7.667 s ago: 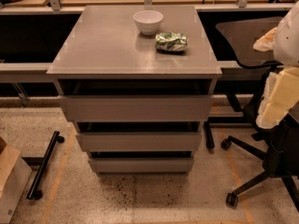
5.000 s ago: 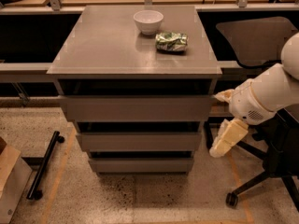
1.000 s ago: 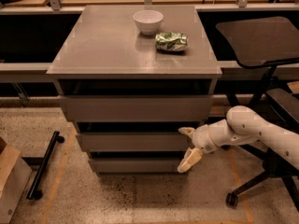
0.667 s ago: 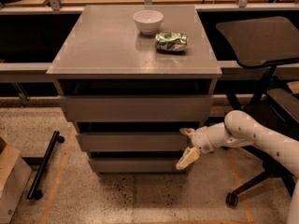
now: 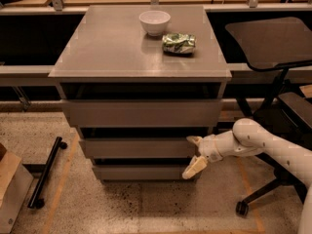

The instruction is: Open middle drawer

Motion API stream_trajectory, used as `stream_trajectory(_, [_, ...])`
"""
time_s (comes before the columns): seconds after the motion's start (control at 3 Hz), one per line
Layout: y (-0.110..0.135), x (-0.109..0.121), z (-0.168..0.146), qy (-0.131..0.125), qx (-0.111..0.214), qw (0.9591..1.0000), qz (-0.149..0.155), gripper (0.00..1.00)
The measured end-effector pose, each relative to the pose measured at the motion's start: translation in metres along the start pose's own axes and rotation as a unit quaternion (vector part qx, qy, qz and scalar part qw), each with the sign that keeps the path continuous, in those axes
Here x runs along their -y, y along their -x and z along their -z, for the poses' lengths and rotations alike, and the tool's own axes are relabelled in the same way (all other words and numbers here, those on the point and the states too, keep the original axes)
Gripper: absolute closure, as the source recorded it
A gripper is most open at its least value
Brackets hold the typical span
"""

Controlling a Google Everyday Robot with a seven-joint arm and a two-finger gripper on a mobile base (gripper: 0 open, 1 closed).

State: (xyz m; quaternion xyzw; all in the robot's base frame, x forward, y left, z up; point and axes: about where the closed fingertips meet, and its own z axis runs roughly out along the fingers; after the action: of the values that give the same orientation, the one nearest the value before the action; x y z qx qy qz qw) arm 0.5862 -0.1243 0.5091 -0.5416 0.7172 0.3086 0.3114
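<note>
The smooth white plastic arm point(image 5: 287, 157) is built of thick, rounded tubular shells with a soft sheen and no visible cables or markings. A bulbous white joint point(image 5: 246, 130) swells between the broad forearm and a narrower white wrist segment point(image 5: 217, 147), where a thin darker seam rings the shell. The two-finger gripper point(image 5: 188, 157), just at the right end of the matte-grey, flat-fronted middle drawer point(image 5: 139, 147), has pale cream, blunt, wedge-shaped fingers point(image 5: 195, 166), set wide apart.
</note>
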Motion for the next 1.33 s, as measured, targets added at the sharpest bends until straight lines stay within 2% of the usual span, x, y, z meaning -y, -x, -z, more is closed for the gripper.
stream_trajectory(0.67, [0.003,0.030,-0.012,-0.010,0.023,0.9994,0.023,0.00])
stream_trajectory(1.33, [-0.006,0.071,-0.030,-0.016,0.033,0.9990,0.027,0.00])
